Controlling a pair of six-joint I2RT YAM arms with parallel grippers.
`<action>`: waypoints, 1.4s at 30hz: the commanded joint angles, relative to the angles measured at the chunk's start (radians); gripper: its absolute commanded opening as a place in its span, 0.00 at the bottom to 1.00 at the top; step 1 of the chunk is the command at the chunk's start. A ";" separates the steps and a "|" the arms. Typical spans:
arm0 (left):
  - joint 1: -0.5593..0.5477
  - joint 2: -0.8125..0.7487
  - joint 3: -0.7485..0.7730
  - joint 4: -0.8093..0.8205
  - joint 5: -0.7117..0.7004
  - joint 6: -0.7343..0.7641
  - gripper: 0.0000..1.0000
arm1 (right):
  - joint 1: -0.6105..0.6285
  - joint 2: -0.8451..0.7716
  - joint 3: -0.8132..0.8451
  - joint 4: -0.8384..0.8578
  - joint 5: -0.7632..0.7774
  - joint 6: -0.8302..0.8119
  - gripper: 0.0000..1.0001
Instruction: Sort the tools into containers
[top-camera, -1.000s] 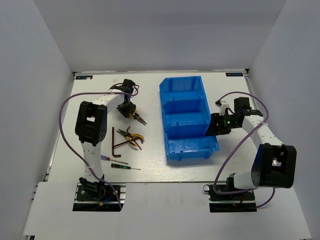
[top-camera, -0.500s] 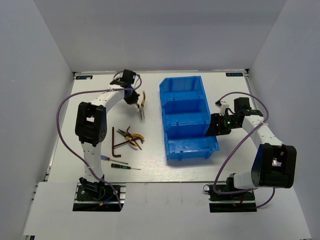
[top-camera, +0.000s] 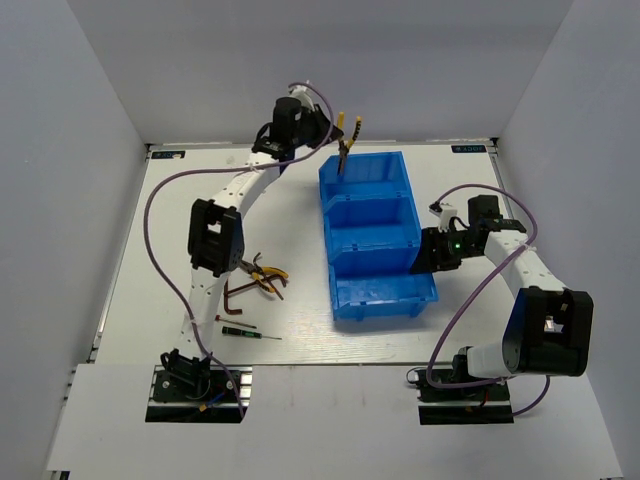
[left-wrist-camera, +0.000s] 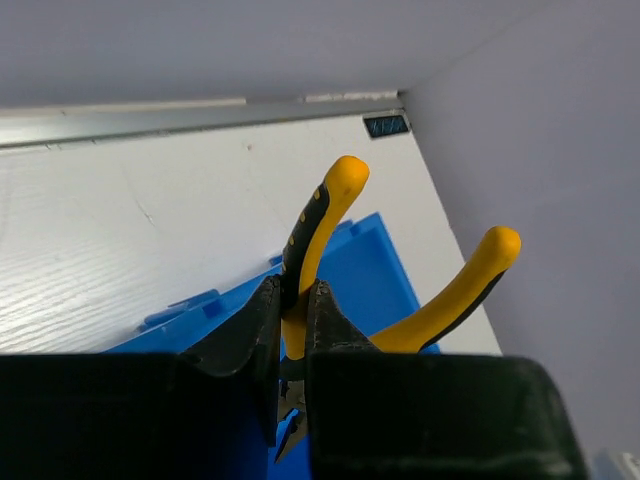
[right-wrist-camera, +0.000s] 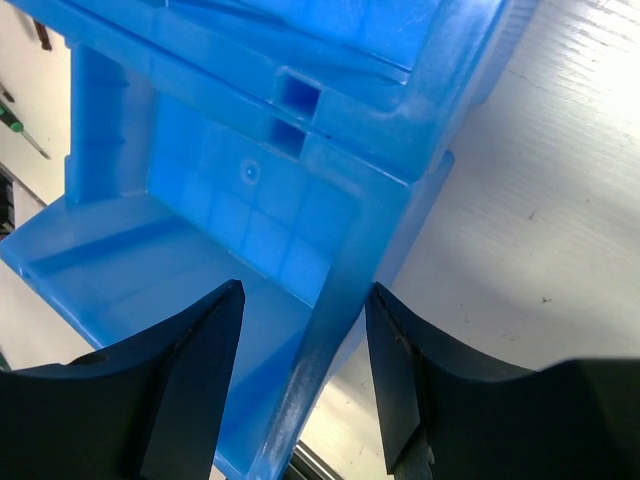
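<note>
At 12 o'clock of table (top-camera: 300, 338) in top view: L gripper (top-camera: 335, 135) raised high, clamped tight on one handle of yellow-handled pliers (top-camera: 343, 150). Same in L wrist cam: fingers (left-wrist-camera: 245, 335) pinching that handle w/ no gap, second handle splayed off toward 3 o'clock, blue plastic beneath. Pliers nose-down, hanging over 11 o'clock corner of far compartment (top-camera: 362, 185) of blue bin (top-camera: 383, 300), not resting in it. At bin's 4 o'clock side: R gripper (top-camera: 430, 250) spread wide, straddling the bin's outer wall by near compartment (top-camera: 385, 288); in R wrist cam one finger (right-wrist-camera: 190, 370) inside, the other outside, wall between; can't tell if either pad touches. At approx 8 o'clock of bin, loose on table: second pliers (top-camera: 265, 272), just beside them two dark hex keys (top-camera: 235, 290), then two thin screwdrivers (top-camera: 245, 330) nearest the arm bases. Handle colours of screwdrivers too small to tell.
</note>
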 joint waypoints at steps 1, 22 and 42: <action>-0.020 0.018 0.036 0.080 0.046 0.043 0.00 | -0.005 -0.017 0.029 -0.028 -0.050 -0.037 0.58; -0.037 -0.474 -0.304 -0.287 -0.233 0.178 0.00 | 0.135 0.014 0.200 -0.010 -0.088 -0.298 0.00; -0.043 -1.252 -1.208 -0.587 -0.418 0.051 0.53 | 0.397 0.184 0.435 0.045 0.091 -0.191 0.60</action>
